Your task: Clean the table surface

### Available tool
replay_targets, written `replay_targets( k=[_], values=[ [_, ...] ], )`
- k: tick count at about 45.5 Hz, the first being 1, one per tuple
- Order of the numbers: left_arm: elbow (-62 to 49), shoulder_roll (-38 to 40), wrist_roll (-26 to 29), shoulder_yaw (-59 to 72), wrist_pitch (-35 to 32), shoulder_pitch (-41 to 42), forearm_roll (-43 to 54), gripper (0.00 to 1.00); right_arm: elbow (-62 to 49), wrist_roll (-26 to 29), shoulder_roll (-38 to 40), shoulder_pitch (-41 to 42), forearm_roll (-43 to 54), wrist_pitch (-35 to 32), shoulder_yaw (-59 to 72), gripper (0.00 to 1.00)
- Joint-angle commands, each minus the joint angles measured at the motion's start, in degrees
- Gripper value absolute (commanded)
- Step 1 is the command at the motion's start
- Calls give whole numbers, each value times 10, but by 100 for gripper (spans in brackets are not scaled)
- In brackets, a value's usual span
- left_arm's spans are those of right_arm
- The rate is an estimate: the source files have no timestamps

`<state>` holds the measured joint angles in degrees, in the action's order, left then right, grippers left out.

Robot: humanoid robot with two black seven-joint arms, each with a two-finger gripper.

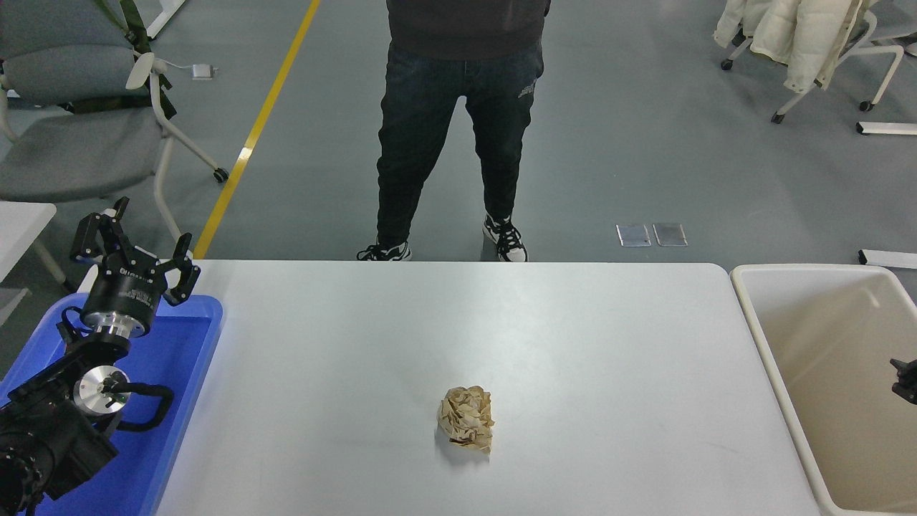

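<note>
The white table surface (pixel 587 337) fills the middle of the head view. A crumpled ball of brown paper (pixel 466 428) lies on it, a little in front of the centre. Only a small black tip of my right gripper (pixel 905 380) shows at the right edge, over the beige bin (pixel 759 337) and far from the paper ball. My left gripper (pixel 136 247) is parked at the lower left above the blue tray (pixel 193 358), open and empty.
A person in dark jeans and sneakers (pixel 451 143) stands at the table's far edge. The beige bin stands against the table's right end, the blue tray at its left end. Chairs stand on the floor at the far left (pixel 79 136) and far right (pixel 824 50).
</note>
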<state>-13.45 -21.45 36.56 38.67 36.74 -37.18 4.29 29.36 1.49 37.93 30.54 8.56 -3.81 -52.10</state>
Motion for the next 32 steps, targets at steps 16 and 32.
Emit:
replay_targets(
  k=[16,32],
  values=[
    [-1,0,0,0,0,0,0,100,150,-209,-145,-102,168,-114,-212,100],
    [-1,0,0,0,0,0,0,100,102,-266,-203,-88,173,-103,-192,100]
  ],
)
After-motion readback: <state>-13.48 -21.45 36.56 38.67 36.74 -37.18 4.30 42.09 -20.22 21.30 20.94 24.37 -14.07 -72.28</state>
